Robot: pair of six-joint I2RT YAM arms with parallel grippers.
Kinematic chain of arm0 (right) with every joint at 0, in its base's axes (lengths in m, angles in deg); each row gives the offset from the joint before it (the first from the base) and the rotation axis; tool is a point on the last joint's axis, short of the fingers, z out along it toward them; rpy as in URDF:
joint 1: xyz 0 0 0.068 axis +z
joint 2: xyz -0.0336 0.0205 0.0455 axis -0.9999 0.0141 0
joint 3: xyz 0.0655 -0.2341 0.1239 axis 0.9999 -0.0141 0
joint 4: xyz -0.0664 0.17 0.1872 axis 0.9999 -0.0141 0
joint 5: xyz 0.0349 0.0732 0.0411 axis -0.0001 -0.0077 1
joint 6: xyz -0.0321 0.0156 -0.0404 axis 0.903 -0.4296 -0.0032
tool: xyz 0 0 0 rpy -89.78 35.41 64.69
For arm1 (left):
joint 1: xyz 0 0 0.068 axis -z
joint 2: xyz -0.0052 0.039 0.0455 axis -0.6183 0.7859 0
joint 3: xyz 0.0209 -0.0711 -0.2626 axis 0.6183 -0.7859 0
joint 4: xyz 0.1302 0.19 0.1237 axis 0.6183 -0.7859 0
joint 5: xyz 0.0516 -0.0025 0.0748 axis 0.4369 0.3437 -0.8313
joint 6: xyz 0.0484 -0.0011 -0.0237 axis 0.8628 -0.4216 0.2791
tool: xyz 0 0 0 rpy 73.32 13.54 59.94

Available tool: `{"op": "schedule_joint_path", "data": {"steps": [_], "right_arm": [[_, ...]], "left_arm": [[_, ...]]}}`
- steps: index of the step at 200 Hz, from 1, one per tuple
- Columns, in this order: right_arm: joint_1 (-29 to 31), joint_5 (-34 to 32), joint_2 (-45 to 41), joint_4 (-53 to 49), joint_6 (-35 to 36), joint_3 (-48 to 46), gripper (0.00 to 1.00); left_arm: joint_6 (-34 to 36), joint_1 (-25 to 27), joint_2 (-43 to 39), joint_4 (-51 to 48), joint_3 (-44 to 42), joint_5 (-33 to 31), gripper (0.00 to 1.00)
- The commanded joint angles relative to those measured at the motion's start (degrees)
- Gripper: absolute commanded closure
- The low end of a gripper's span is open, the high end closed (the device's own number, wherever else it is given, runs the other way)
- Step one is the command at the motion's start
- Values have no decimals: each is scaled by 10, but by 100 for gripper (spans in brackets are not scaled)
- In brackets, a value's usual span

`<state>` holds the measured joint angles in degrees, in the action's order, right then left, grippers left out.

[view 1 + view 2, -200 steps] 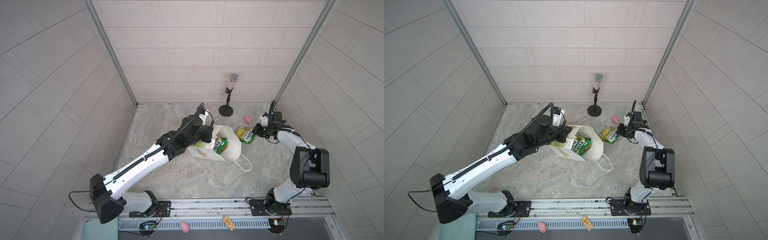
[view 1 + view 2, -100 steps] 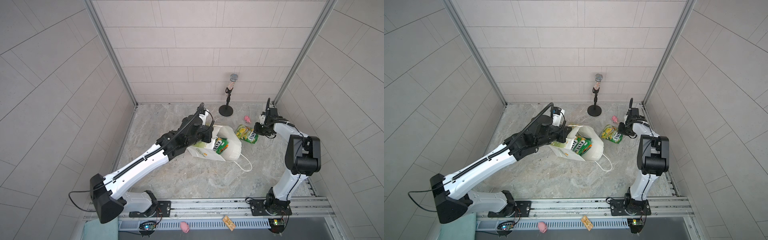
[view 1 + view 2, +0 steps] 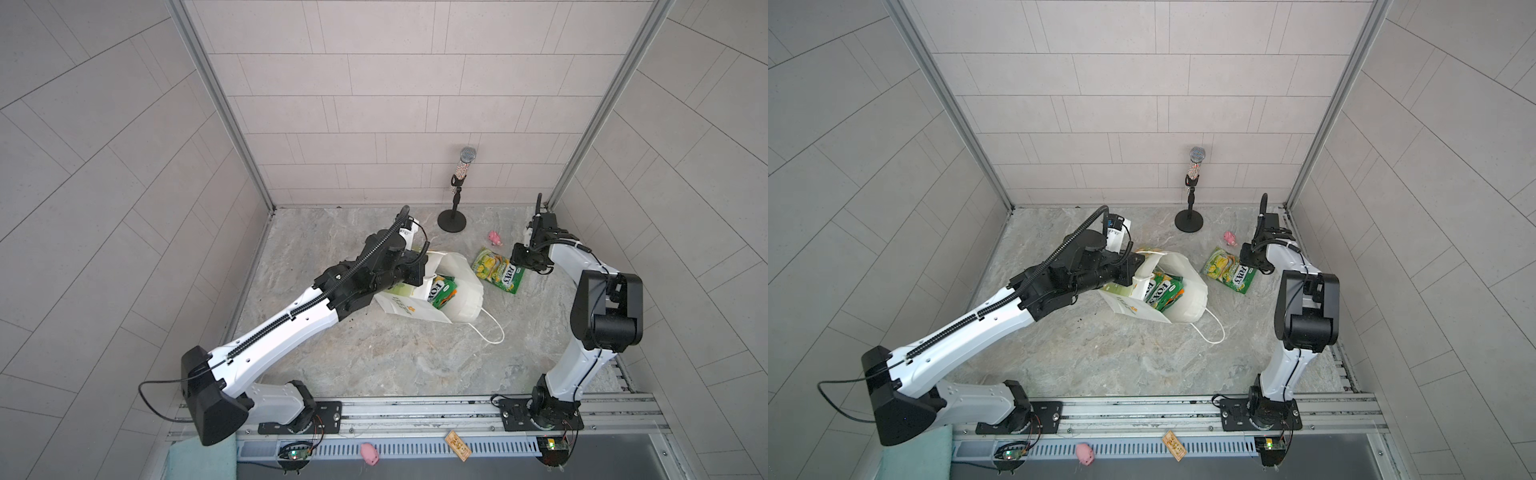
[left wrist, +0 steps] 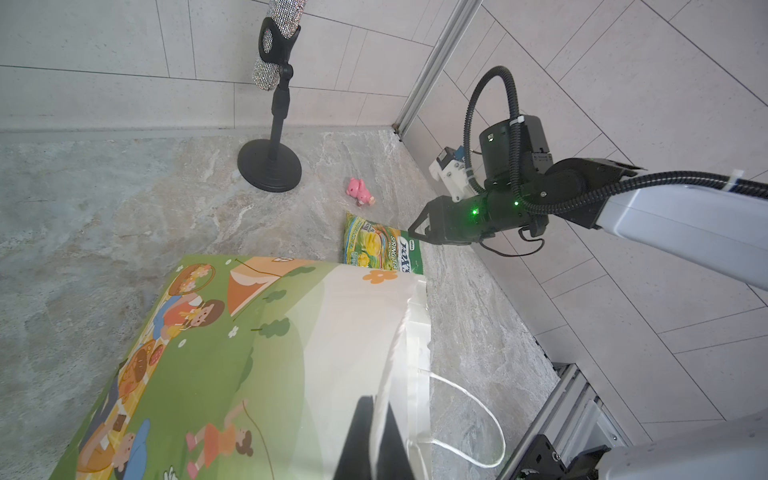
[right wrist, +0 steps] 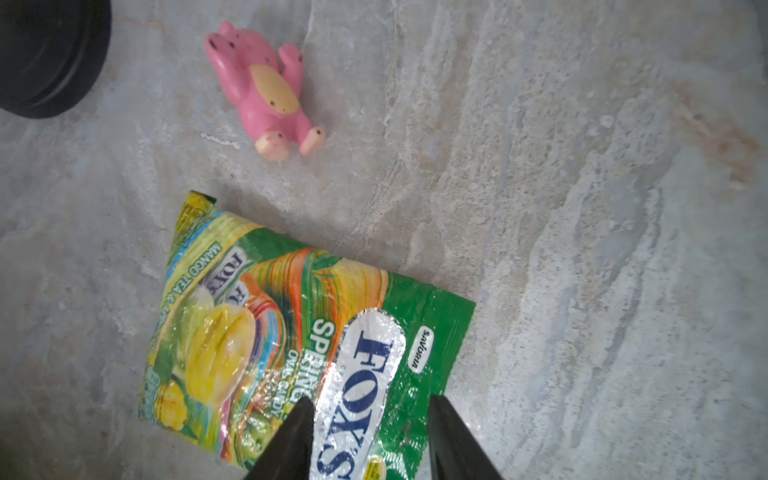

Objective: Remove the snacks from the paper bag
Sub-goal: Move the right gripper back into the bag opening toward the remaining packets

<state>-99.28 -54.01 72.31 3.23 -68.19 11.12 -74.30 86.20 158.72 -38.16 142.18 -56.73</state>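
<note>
right tool (image 5: 369, 400) hangs parted, empty, over one yellow-green packet (image 5: 232, 332) laid on the surface (image 3: 374, 357) right of the paper bag (image 3: 459, 272), left tool (image 4: 376, 415) pinched shut on its rim; next i'd reach inside for the other packets (image 3: 1163, 291).

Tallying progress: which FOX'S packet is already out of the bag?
The yellow-green packet on the table by the right hand; the others sit inside the paper bag.

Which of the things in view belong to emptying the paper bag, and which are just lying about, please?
Job: paper bag; FOX'S packets inside it; FOX'S candy beside the bag.
Lying about: microphone stand; pink toy on the table; pink toy by the rail; small tag.
</note>
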Motion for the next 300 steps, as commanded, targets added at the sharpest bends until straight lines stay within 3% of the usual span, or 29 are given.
{"op": "schedule_joint_path", "data": {"steps": [1, 52, 100, 136, 172, 238, 273, 300], "right_arm": [[1, 30, -82, -14, -11, -20, 53], [6, 183, -244, 34, -55, -105, 53], [42, 271, -394, 60, -75, -199, 53], [101, 292, -475, 89, -88, -261, 54], [199, 274, -513, 136, -113, -312, 55], [390, 119, -496, 223, -139, -371, 56], [436, 42, -470, 250, -146, -374, 57], [456, 36, -441, 254, -142, -389, 56]], "left_arm": [[9, -3, 1, 8, 4, 8, 100], [11, -2, 1, 12, 2, 16, 100], [13, -3, -9, 21, -9, 21, 100], [15, -3, -7, 28, -11, 42, 100], [16, -2, -8, 27, -11, 56, 100], [13, -2, -8, 27, -12, 75, 100], [10, -2, -5, 28, -13, 82, 100], [10, -2, -7, 29, -14, 81, 100]]}}
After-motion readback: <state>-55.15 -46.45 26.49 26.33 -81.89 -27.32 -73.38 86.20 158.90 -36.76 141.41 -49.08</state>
